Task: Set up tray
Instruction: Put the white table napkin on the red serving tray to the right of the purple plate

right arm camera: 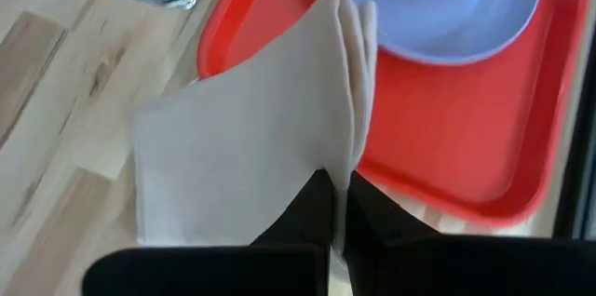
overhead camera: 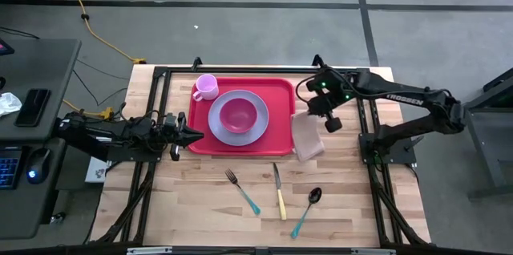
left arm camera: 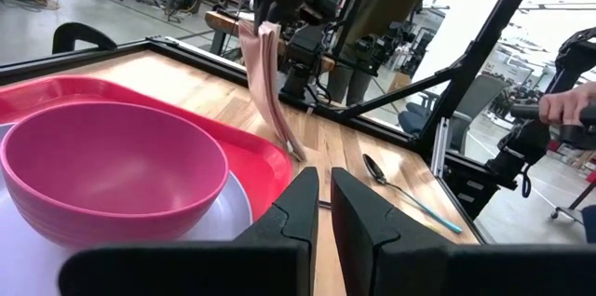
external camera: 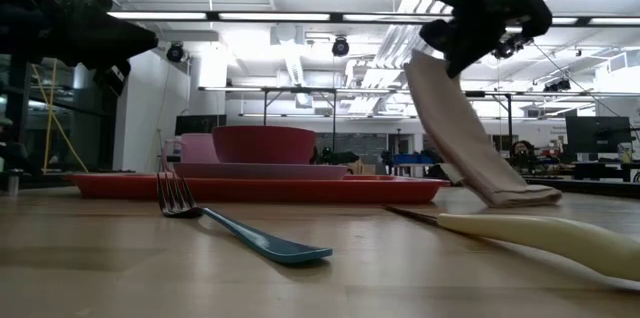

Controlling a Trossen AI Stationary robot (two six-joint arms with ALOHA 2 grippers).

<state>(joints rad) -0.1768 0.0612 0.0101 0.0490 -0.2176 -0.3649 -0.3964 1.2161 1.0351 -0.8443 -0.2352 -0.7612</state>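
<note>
Tray (overhead camera: 282,119), red and flat with a low rim, is lying across the far middle of the wooden tabletop (overhead camera: 200,199), its long axis running from the left arm's side to the right arm's side. A round lavender plate (overhead camera: 256,131) is sitting in the tray with a pink bowl (overhead camera: 238,115) on it, and a pink cup (overhead camera: 206,87) is standing at the tray's far left corner.

Right gripper (overhead camera: 322,117) is hovering just beyond the tray's right short edge, pinched tight on the top of a beige cloth napkin (overhead camera: 308,136). The napkin is hanging down from it, its lower end resting on the tabletop beside the tray's near right corner, partly over the rim as seen from that arm's wrist. So the tray is lying directly toward the left of this gripper, and the bare red strip to the right of the plate looks like the nearest landing spot; I judge the napkin needs carrying a little leftward over the rim.

Left gripper (overhead camera: 195,135) is waiting above the tray's left short edge, fingers nearly together with a narrow gap and nothing between them.

A fork (overhead camera: 241,191), a knife (overhead camera: 279,192) and a spoon (overhead camera: 307,211) are lying on the near tabletop, outside the tray, handles pointing toward the near edge. The right arm is clearly the nearer one to the napkin's target
</note>
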